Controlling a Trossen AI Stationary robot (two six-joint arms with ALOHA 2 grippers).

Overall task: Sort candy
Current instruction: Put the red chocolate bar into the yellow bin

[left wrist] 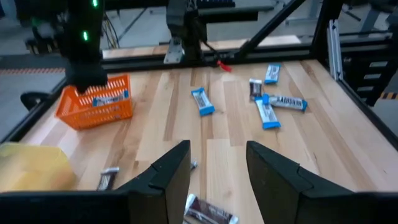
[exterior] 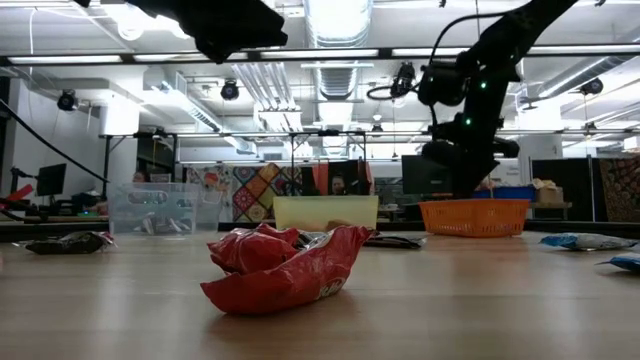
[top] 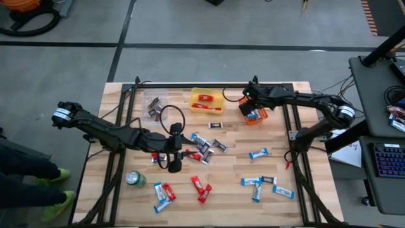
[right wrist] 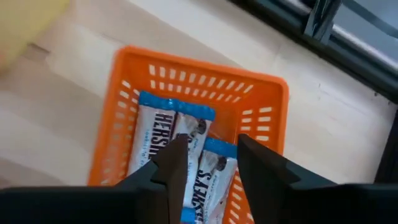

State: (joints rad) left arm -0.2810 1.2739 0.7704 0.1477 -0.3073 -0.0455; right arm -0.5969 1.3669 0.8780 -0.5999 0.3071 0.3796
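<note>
Wrapped mini bars lie scattered on the wooden table: light blue-and-white ones (top: 258,153), red ones (top: 201,185), dark brown/silver ones (top: 219,146). A mixed pile (top: 199,145) lies mid-table. My left gripper (left wrist: 217,168) is open and hovers above the table beside that pile, with a dark/silver bar (left wrist: 210,213) below it. My right gripper (right wrist: 211,165) is open over the orange basket (right wrist: 193,81), with blue-and-white bars (right wrist: 155,140) lying in the basket beneath its fingers. In the low view a crumpled red bar (exterior: 285,265) lies in the foreground.
A yellow bin (top: 207,99) with red bars and a clear bin (top: 154,106) with dark bars stand at the far edge, left of the orange basket (top: 253,115). A round green can (top: 135,179) stands near the near-left corner. Black frame rails (top: 297,152) run along the table's sides.
</note>
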